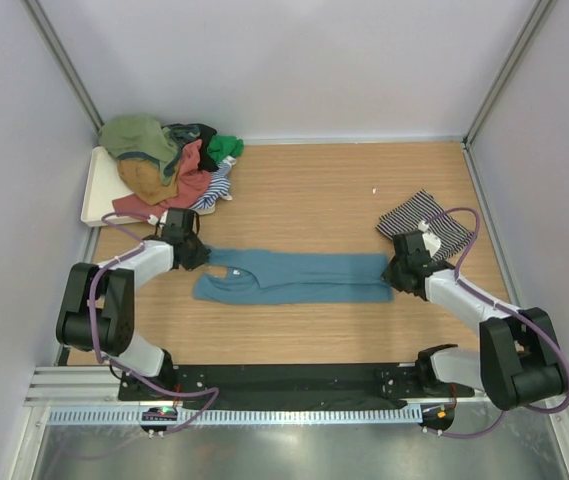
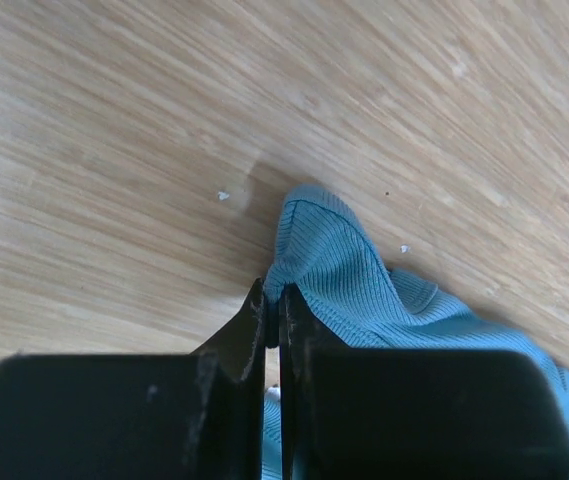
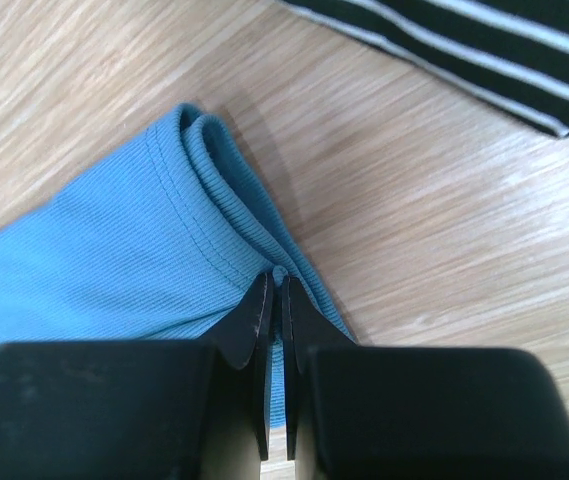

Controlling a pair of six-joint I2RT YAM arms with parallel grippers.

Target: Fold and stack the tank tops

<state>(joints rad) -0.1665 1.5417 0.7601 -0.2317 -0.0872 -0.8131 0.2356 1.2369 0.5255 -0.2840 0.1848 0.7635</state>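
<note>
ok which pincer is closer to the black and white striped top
Right. The right pincer grips one end of the teal top, just beside the striped top; the left pincer grips the opposite end, well away.

Wood-grain table [image 1: 314,190] fills my mid-frame. Plain pale walls [image 1: 284,60] left, top, right. Metal posts [image 1: 63,60] upper corners. Even light.

Overhead view looks down; close wrist views share teal top [image 1: 294,278]
</note>
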